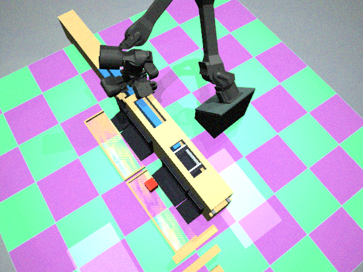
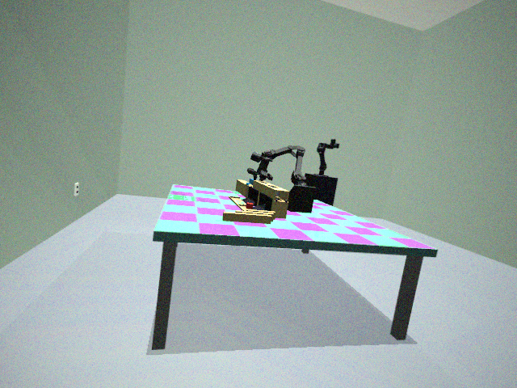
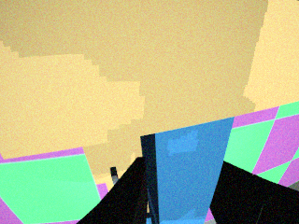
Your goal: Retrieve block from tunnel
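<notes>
Red block point(image 1: 151, 185) point(image 2: 249, 205) is lying outside the wooden tunnel point(image 1: 167, 137) point(image 2: 271, 188), at its left side, within the near shallow tray point(image 1: 152, 219) as seen from above. You are having the first part done, I judge: the block is out. What is remaining is to let go, to reach the block, to grasp it and to hold it up. Your gripper point(image 1: 129, 86) point(image 2: 262, 177) point(image 3: 170, 162) is gripping the blue handle point(image 1: 109, 72) point(image 2: 250, 182) point(image 3: 192, 175), its fingers standing about one third open around it. The block is looking almost like a cube, so you are not seeing a clear long axis. It is sitting low and flat, its sides running roughly along and across the tunnel, which is stretching from far left to near right.
</notes>
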Controlling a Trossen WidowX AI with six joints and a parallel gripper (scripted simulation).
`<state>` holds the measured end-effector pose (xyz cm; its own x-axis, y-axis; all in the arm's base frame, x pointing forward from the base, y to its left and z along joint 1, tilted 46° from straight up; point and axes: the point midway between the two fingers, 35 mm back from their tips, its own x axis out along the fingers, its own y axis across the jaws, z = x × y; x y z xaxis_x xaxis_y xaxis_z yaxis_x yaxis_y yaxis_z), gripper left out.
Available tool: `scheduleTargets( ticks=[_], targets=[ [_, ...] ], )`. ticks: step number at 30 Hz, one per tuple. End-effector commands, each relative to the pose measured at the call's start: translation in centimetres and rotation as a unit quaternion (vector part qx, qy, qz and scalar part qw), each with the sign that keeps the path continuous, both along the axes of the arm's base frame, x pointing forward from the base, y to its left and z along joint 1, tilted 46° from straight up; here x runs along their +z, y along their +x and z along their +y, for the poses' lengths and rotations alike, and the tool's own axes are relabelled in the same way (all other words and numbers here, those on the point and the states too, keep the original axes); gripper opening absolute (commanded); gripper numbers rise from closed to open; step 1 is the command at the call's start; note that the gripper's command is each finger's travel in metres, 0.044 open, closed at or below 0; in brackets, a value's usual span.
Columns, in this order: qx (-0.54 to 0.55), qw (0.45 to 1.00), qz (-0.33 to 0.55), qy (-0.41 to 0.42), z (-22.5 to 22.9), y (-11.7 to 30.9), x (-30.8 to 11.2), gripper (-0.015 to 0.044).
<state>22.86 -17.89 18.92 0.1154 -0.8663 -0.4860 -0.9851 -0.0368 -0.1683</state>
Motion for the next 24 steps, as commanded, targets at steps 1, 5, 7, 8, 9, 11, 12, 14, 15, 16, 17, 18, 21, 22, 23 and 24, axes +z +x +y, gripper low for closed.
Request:
scheduleTargets(
  ticks=[1,5,7,8,9,11,12,14,15,16,17,18,21,22,23,24],
  targets=[
    [0.000,1.000,0.000,0.000,0.0,0.0,0.0,0.0026],
    [0.000,1.000,0.000,0.000,0.0,0.0,0.0,0.0131],
    [0.000,1.000,0.000,0.000,0.0,0.0,0.0,0.0184],
    [0.001,1.000,0.000,0.001,0.2,0.0,0.1,0.0210],
    [0.001,1.000,0.001,0.003,0.3,0.1,0.3,0.0236],
    [0.003,1.000,0.002,0.006,0.7,0.1,0.7,0.0289],
    [0.004,1.000,0.002,0.008,1.0,0.2,1.0,0.0315],
    [0.007,1.000,0.004,0.013,1.6,0.2,1.6,0.0368],
    [0.008,1.000,0.005,0.016,2.0,0.2,2.0,0.0394],
    [0.009,1.000,0.006,0.018,2.3,0.1,2.4,0.0420],
    [0.010,1.000,0.007,0.020,2.6,0.1,2.7,0.0440],
    [0.011,1.000,0.008,0.021,2.7,0.1,2.8,0.0440],
    [0.009,1.000,0.008,0.021,0.6,0.0,3.9,0.0440],
    [0.010,1.000,0.008,0.021,-0.3,-0.1,5.0,0.0440],
    [0.011,1.000,0.007,0.020,-0.8,-0.2,5.8,0.0440],
    [0.011,1.000,0.007,0.020,-1.0,-0.3,6.0,0.0440]
  ],
)
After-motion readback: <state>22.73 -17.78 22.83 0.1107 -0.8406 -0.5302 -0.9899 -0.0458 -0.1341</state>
